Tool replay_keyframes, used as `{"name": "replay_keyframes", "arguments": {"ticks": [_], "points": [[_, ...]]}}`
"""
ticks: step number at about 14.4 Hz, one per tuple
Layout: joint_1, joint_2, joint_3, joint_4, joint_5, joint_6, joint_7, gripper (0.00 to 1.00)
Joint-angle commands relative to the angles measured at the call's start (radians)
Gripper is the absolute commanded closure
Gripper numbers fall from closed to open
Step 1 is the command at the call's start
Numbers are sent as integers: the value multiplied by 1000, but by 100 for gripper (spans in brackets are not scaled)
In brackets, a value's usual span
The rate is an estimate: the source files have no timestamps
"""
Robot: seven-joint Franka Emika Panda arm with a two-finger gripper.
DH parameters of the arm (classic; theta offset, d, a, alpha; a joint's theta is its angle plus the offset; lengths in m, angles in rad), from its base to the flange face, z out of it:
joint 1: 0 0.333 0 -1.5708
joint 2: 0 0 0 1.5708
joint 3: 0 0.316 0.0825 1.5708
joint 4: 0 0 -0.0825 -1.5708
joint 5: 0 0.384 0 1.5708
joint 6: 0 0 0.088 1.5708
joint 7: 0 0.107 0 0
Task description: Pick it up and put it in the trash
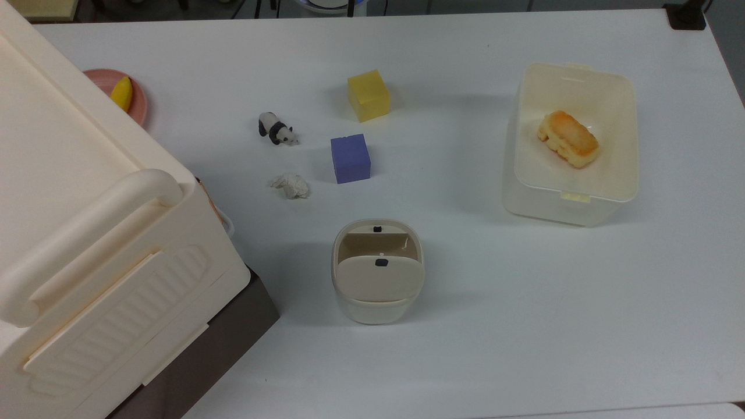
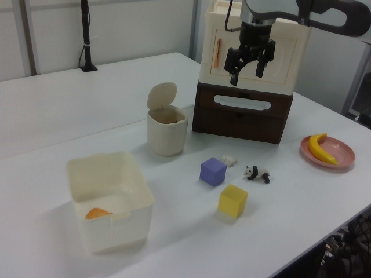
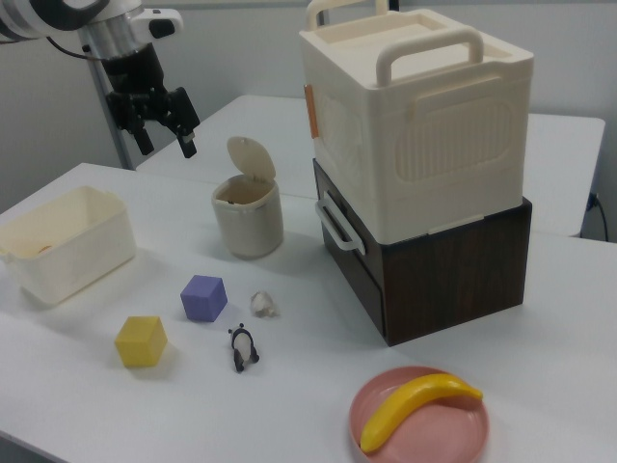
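The small crumpled wad of white tissue lies on the white table between the purple cube and the big cream box; it also shows as the wad in the left view and the wad in the right view. The beige trash bin stands close by with its flap lid swung up, the same bin in the side views. My gripper hangs open high above the table, well away from the wad, fingers pointing down and empty; the right view has the gripper at upper left.
A purple cube, a yellow cube and a panda figurine sit near the wad. A cream tub holds bread. The big cream handled box rests on a dark brown box. A pink plate holds a banana.
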Motion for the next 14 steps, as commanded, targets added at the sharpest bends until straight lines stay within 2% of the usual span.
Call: {"name": "replay_keyframes", "arguments": {"ticks": [1,14], "points": [[-5,-8,-2,-7,2,26,-50,0],[1,0,-2,-11,0,41,-48,0]]}}
